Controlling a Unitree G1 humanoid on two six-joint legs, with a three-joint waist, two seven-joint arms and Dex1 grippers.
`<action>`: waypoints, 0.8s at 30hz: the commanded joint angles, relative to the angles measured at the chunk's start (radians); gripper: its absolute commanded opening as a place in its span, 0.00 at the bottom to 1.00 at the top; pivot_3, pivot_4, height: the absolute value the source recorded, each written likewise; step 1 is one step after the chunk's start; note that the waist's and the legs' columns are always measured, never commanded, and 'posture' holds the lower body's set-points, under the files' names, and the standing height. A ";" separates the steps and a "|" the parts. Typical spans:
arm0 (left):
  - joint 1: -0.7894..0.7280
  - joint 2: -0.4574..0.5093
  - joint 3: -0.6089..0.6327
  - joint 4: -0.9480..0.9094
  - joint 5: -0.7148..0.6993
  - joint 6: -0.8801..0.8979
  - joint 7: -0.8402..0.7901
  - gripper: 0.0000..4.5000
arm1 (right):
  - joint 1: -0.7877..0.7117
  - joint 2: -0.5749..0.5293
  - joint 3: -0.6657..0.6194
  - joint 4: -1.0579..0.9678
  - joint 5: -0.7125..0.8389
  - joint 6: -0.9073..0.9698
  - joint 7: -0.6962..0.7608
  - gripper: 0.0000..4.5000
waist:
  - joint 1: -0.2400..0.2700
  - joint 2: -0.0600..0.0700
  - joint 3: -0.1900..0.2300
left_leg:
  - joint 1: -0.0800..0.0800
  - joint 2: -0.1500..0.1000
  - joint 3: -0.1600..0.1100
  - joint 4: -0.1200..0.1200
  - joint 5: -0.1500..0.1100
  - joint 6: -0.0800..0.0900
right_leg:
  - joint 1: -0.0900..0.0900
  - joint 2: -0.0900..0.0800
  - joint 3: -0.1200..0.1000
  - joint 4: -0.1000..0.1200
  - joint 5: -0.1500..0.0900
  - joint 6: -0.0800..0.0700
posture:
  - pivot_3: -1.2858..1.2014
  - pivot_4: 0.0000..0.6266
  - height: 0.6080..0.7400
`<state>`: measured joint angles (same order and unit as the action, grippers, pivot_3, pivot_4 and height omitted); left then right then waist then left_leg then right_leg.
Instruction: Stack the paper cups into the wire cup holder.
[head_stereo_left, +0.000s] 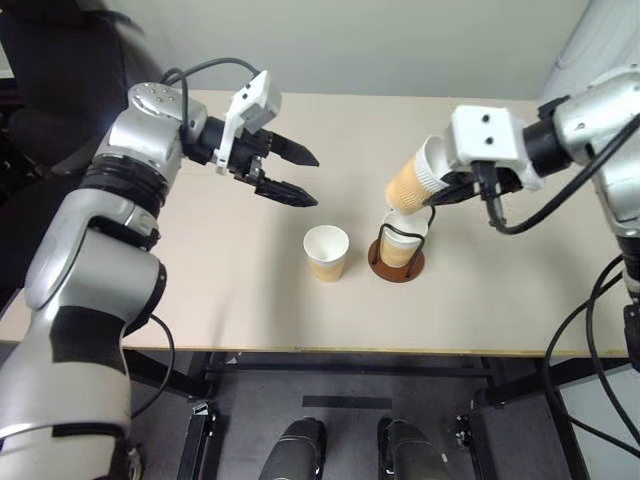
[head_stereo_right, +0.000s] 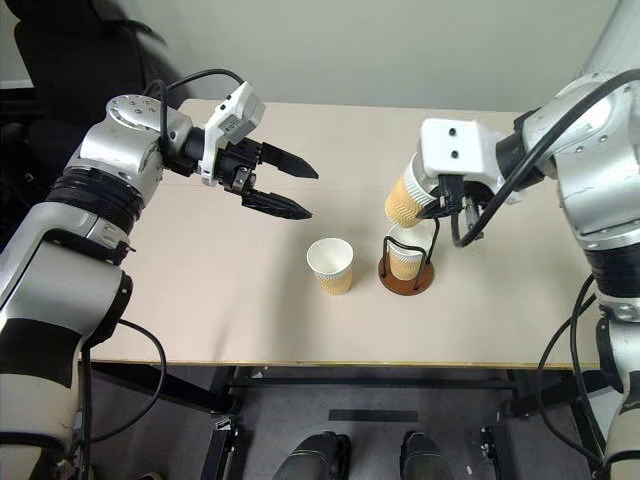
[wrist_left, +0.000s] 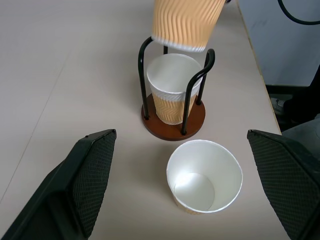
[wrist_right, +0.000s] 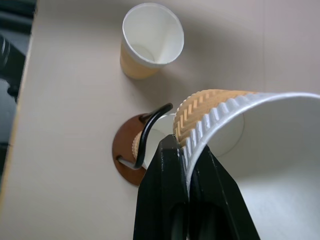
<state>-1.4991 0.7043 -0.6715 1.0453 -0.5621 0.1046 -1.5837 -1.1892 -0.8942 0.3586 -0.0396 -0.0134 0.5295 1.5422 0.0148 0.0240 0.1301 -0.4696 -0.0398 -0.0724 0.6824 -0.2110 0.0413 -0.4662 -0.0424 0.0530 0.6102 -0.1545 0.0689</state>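
Right gripper (wrist_right: 186, 150) is pinched shut on the rim wall of one paper cup (head_stereo_left: 410, 180); the fingers are seen clamped on the cup's lip in the right wrist view. That cup is held tilted, base down toward the wire cup holder (head_stereo_left: 397, 262), just above it and not yet seated. A second cup (wrist_left: 172, 92) is already standing inside the holder, between the black wire loops. The third cup (head_stereo_left: 326, 252) stands upright and free on the table (head_stereo_left: 200, 290), just beside the holder on the robot's left.

View differences:
- Left wrist view: the empty white interiors of the seated cup and the free cup are shown, along with the ribbed base of the held cup hanging over the holder's loops.
- Right wrist view: the pinch on the rim is shown close up, with the brown disc base and one wire loop below it.
- Head views: both arms and the overall layout are given.

Pose: the left gripper (head_stereo_left: 295, 175) is spread wide and empty, held above the table on the left, well apart from the cups, fingers pointed toward them. The right forearm is brought in from the right side, its gripper angled down over the holder.
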 joint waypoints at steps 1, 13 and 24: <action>-0.011 0.012 0.006 -0.032 -0.018 -0.004 -0.031 1.00 | -0.017 -0.004 0.013 0.029 -0.044 -0.098 -0.010 0.00 | 0.001 0.000 0.000 | -0.001 0.000 -0.001 0.000 0.000 0.000 | -0.001 -0.001 -0.001 0.000 0.001 0.002 | 0.52 0.24 1.00; -0.007 0.026 0.006 -0.050 -0.030 0.011 -0.031 1.00 | -0.003 -0.014 0.028 0.053 -0.073 -0.214 0.063 0.00 | -0.004 0.000 0.000 | -0.002 0.002 -0.001 0.000 0.000 0.000 | -0.002 -0.003 0.001 0.000 0.001 0.004 | 0.52 0.24 1.00; -0.003 0.034 0.001 -0.064 -0.042 0.019 -0.031 1.00 | 0.032 -0.002 0.046 0.049 -0.101 -0.277 0.068 0.00 | -0.005 0.000 0.000 | -0.001 0.001 -0.001 0.002 0.000 0.000 | -0.001 -0.003 0.001 0.001 0.003 0.005 | 0.52 0.24 1.00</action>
<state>-1.4934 0.7248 -0.6801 1.0088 -0.5876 0.1188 -1.5838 -1.1495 -0.8954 0.4086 0.0247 -0.1043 0.2770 1.6089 0.0094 0.0239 0.1301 -0.4707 -0.0391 -0.0729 0.6838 -0.2107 0.0417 -0.4668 -0.0443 0.0532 0.6114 -0.1520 0.0731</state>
